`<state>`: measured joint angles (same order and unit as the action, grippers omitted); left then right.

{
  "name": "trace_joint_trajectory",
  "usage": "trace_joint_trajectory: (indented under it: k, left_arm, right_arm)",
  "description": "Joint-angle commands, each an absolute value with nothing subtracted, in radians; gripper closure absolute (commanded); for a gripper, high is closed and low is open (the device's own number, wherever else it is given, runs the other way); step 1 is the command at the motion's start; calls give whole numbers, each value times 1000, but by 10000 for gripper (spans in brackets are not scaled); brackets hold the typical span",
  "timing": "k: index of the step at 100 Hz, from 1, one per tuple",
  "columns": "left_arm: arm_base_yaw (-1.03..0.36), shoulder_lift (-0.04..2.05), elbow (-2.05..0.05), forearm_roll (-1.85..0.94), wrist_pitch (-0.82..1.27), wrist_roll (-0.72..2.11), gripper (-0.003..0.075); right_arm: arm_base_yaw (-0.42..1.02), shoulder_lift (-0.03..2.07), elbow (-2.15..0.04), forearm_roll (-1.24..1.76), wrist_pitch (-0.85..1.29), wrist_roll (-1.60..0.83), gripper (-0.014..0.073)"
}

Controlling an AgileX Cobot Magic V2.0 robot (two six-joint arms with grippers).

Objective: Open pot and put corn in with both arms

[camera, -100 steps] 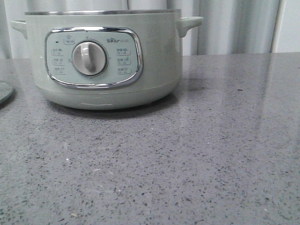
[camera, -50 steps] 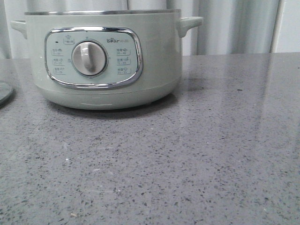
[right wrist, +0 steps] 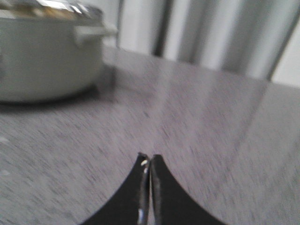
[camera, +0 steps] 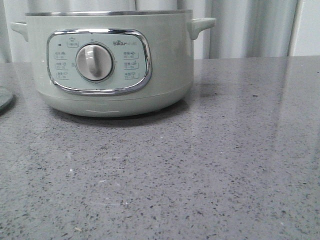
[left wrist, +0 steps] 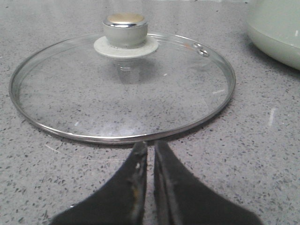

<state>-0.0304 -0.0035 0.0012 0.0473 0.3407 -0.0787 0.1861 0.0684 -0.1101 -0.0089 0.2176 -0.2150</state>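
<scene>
The pale grey-green pot (camera: 165, 60) stands at the back left of the counter, its dial and "Bear" panel facing me and no lid on its chrome rim. Its glass lid (left wrist: 122, 89) lies flat on the counter to the pot's left, knob (left wrist: 125, 28) up; only a sliver of the lid (camera: 4, 97) shows in the front view. My left gripper (left wrist: 150, 144) is shut and empty, its tips just short of the lid's rim. My right gripper (right wrist: 150, 157) is shut and empty above bare counter, right of the pot (right wrist: 42, 56). The corn is out of view.
Grey speckled counter (camera: 200, 170) stretches in front of and to the right of the pot. Pale curtains (camera: 250, 27) hang behind the counter's far edge. The pot's side (left wrist: 276, 28) shows beside the lid in the left wrist view. The right wrist view is blurred.
</scene>
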Motion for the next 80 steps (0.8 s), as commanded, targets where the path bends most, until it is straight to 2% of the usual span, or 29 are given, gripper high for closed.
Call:
trace_joint_trajectory:
  k: [1,18,36,80]
  left_arm:
    - [-30,-37,7,47,316,-79,741]
    - [-30,-37,7,47,316,-79,741]
    - [-30,-37,7,47,316,-79,741]
    - [-30,-37,7,47,316,-79,741]
  right_arm:
    - [123,75,-52,-13,53,-221,657]
    - [29,26,29,-13,155,-221,657]
    - [18,-29,31,-13,305,-221,657]
    - [18,-29,31,-13,299,-221,657]
